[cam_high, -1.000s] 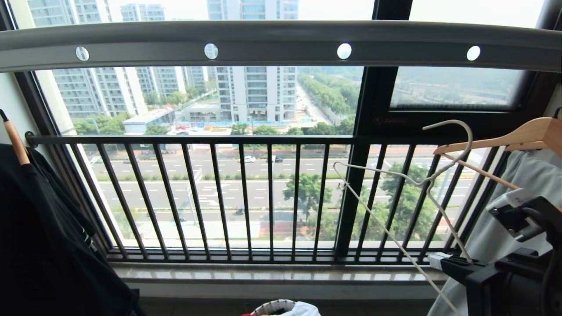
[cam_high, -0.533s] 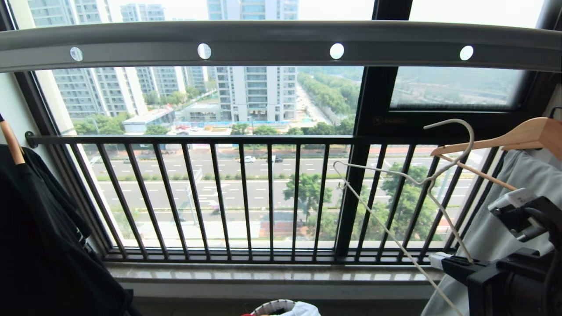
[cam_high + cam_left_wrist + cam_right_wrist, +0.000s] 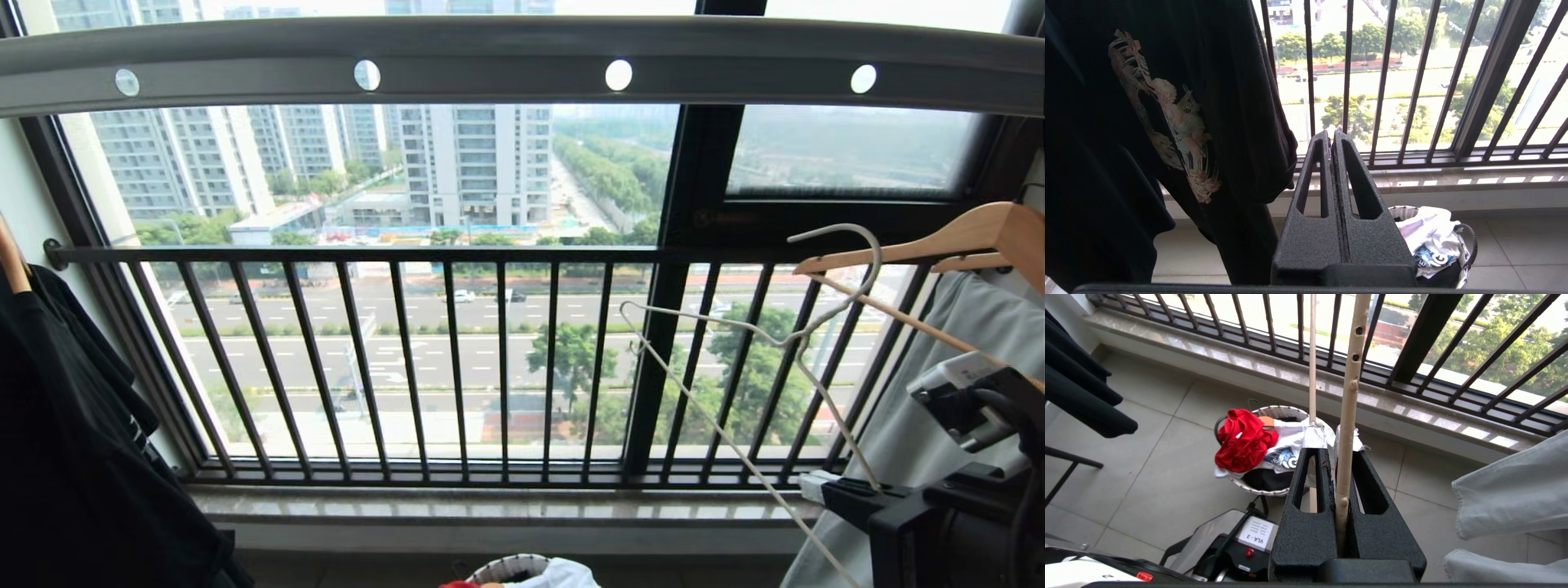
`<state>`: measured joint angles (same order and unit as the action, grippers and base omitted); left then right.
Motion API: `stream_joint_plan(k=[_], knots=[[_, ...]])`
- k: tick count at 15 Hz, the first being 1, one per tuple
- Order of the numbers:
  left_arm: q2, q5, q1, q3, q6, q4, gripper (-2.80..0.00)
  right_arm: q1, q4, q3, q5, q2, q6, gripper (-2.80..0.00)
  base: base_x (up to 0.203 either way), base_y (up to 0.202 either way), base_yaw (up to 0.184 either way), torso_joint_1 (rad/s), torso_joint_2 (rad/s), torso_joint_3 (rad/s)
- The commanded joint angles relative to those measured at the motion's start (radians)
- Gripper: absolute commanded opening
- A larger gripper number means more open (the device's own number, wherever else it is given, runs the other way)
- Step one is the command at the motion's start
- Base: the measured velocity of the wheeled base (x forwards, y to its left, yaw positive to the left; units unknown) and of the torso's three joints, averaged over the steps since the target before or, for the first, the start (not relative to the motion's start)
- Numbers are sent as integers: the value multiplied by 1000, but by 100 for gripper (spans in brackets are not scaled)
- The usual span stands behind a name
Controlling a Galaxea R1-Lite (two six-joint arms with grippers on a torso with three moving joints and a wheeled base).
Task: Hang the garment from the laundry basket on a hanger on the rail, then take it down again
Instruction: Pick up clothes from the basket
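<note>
1. The right gripper (image 3: pixel 1336 457) is clamped on the hanger (image 3: pixel 767 343), whose cream arm runs between its jaws and out past the fingertips (a second thin wire of the same hanger passes just beside the fingers).
2. In the head view this gripper (image 3: pixel 816 487) sits low on the right, and the hanger rises from it, tilted, with its hook uppermost and free of the rail (image 3: pixel 490 61).
3. The rail runs across well above the hanger's hook, its round holes in a row.
4. Beyond and below the right gripper's fingertips stands the basket (image 3: pixel 1274 416) on the tiled floor, near the window sill.
5. The red garment (image 3: pixel 1243 439) lies crumpled on top of the basket's load, on the side away from the gripper's own line, touching a white garment (image 3: pixel 1290 437) beside it.
6. The left gripper (image 3: pixel 1333 141) is closed, its fingers pressed together, holding nothing.
7. Just beside it hangs a black T-shirt (image 3: pixel 1167 102) with a pale print; the basket (image 3: pixel 1470 241) shows past its other side, lower down.
8. To the right gripper's outer side hangs a pale grey cloth (image 3: pixel 963 384) on a wooden hanger (image 3: pixel 939 241).
</note>
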<state>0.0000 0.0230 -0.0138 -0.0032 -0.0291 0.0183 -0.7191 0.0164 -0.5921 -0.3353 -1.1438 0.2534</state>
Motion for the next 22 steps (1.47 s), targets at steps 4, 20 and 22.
stream_joint_plan(k=[4, 20, 22], knots=[[0, 0, 0, 0, 0, 0, -280, 0, 11, 19, -2, -1, 1, -280, 0, 0, 0, -115, 242, 136], [1, 0, 0, 0, 0, 0, -280, 0, 45, 54, -2, -4, 1, -280, 0, 0, 0, -143, 315, 169], [1, 0, 0, 0, 0, 0, -280, 0, 53, 57, -2, -4, 0, -280, 0, 0, 0, -151, 345, 183]])
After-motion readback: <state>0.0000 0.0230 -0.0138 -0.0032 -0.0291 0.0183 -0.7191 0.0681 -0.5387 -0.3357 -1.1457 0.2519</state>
